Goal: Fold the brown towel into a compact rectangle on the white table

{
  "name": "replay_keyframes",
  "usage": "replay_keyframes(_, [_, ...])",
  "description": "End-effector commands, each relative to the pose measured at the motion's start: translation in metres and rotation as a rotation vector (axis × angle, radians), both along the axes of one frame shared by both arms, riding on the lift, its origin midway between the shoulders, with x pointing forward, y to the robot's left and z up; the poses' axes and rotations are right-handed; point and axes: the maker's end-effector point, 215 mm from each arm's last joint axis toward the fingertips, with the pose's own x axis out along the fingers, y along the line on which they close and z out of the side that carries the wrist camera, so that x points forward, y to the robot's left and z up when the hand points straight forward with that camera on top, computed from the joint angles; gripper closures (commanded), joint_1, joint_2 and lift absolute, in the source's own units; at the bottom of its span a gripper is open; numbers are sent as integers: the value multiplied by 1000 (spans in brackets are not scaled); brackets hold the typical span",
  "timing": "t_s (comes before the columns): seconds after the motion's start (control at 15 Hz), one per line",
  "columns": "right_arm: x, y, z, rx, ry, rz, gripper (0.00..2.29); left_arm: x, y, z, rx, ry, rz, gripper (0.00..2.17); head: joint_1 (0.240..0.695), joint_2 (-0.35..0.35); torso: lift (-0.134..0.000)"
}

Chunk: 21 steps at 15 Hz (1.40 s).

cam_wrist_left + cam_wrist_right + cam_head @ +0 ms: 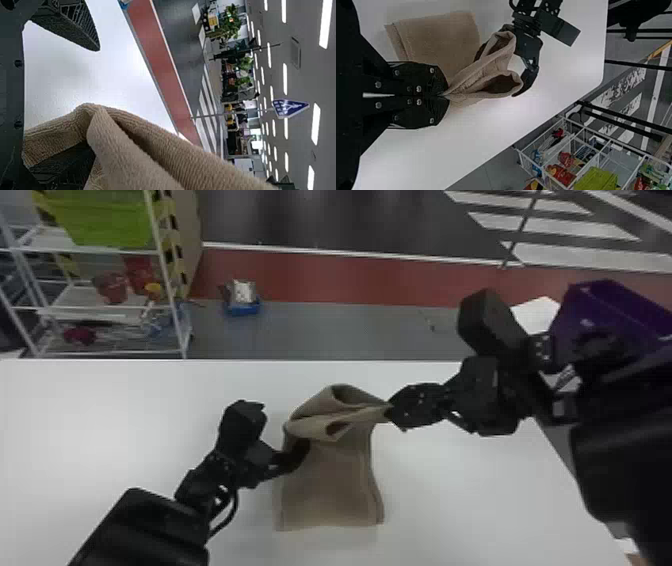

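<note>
Pressed narrow at the jaws of the right gripper (pixel 442 95), with a gathered pinch of the brown towel (pixel 325 485) caught between. Spread wide at the jaws of the left gripper (pixel 95 101), with one tucked in against a drape of the towel and nothing clamped. Farther out, raised into loose, open loops at the far end; toward the robot, laid flat on the counter (pixel 475 490), short of its far edge and well in from its right edge. Likely light, limp and soft to handle, with a thick ribbed pile unlikely to slip or suffer harm, yet apt to sag wherever unsupported. Best taken at two places at once: by the pinch on the right, and by the opposite side of the raised end on the left, catching every layer rather than only the top one. Better not to grip mid-loop, for fear of bunching. Then stretch gently, lower square over the flat part, and press lightly along the fold to stop any springing open.
</note>
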Motion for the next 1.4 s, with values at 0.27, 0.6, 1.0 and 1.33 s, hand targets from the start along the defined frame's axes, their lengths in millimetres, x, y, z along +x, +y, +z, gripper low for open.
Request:
replay_keyframes(0.27, [-37, -2, -38, -59, 69, 38, 1322, 2, 3, -5, 4, 9, 6, 76, 695, -154, -124])
replay_keyframes(0.6, [-38, 3, -59, -138, 62, 77, 1322, -1, 5, -10, 3, 16, 8, 76, 695, -149, -124])
replay_keyframes(1.0, [15, -14, -9, -112, -39, 4, 1322, -4, 4, -9, -2, 16, -1, 80, 695, -157, -124])
replay_keyframes(1.33, [23, -8, -16, -105, -32, 12, 1322, -10, 0, 1, -15, 3, -12, 80, 695, -159, -124])
